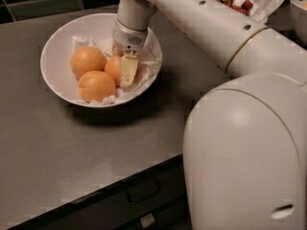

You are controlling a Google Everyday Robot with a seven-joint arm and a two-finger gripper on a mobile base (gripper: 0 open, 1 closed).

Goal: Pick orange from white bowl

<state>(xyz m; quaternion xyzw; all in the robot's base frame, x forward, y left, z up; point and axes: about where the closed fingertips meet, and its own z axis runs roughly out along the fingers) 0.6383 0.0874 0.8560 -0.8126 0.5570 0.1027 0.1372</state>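
Observation:
The wide white bowl [57, 42], lined with crumpled white paper, sits on the grey counter at the upper left. It holds three oranges. The smaller, deeper orange one [113, 69] lies at the bowl's right side. Two paler, larger oranges lie left of it [87, 61] and in front of it [96, 86]. My gripper [123, 74] reaches straight down into the bowl and sits right at the smaller orange, covering its right side. The orange rests in the bowl.
The grey counter [72, 147] ends at a front edge with dark drawers below. Another white bowl with red berries on paper [237, 4] stands at the back right. My arm and large white body [244, 143] fill the right side.

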